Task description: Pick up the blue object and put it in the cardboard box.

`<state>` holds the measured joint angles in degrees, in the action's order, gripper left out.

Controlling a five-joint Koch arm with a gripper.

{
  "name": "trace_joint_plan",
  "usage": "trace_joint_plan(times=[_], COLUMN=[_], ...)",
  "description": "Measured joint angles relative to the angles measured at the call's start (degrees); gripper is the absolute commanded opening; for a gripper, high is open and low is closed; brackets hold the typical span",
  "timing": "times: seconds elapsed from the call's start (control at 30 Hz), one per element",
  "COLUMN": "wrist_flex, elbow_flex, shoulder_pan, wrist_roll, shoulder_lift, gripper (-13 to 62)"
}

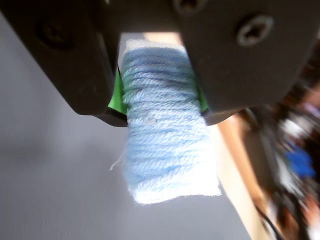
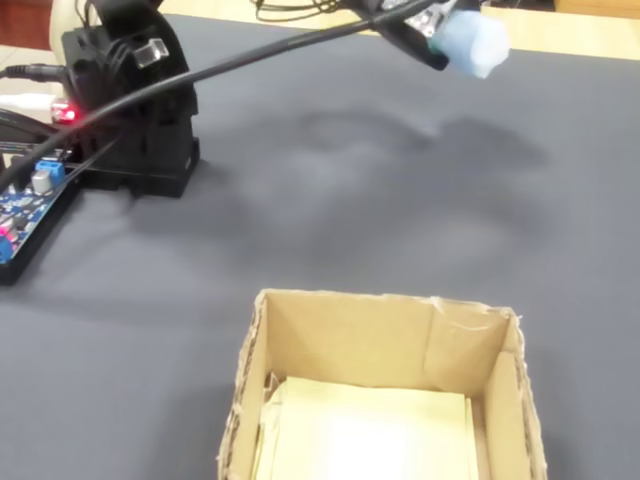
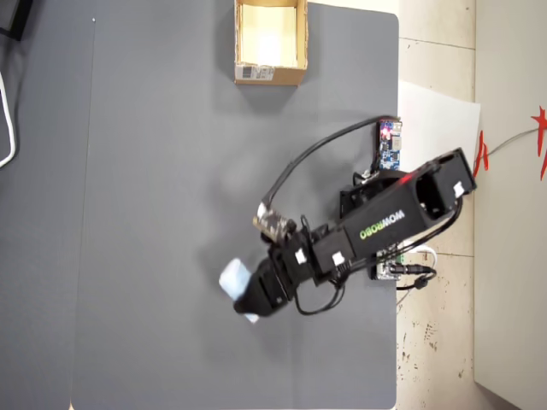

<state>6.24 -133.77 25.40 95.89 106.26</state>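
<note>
The blue object is a pale blue roll of yarn with white ends, and my gripper is shut on it, green pads pressing both its sides. In the fixed view the roll hangs high above the dark mat at the top right, sticking out of the gripper. From overhead the roll pokes out to the left of the gripper, low on the mat. The cardboard box stands open at the mat's top edge, far from the gripper; its open inside shows at the bottom of the fixed view.
The arm's black base and a circuit board sit at the left of the fixed view. A dark grey mat covers the table. Cables loop beside the arm in the overhead view.
</note>
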Motion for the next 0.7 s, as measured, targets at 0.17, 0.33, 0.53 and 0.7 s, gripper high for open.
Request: trace_joint_plan(times=[0.17, 0.33, 0.53, 0.7], wrist_flex=[-3.2, -6.0, -9.5, -9.9], elbow_flex=[-0.1, -0.1, -0.2, -0.1], shoulder_pan=[-7.4, -20.5, -38.1, -49.1], wrist_roll=[-3.7, -10.5, -13.7, -16.8], shoulder_lift=[1.2, 3.6, 4.4, 5.2], gripper=[10.8, 10.9, 11.0, 10.9])
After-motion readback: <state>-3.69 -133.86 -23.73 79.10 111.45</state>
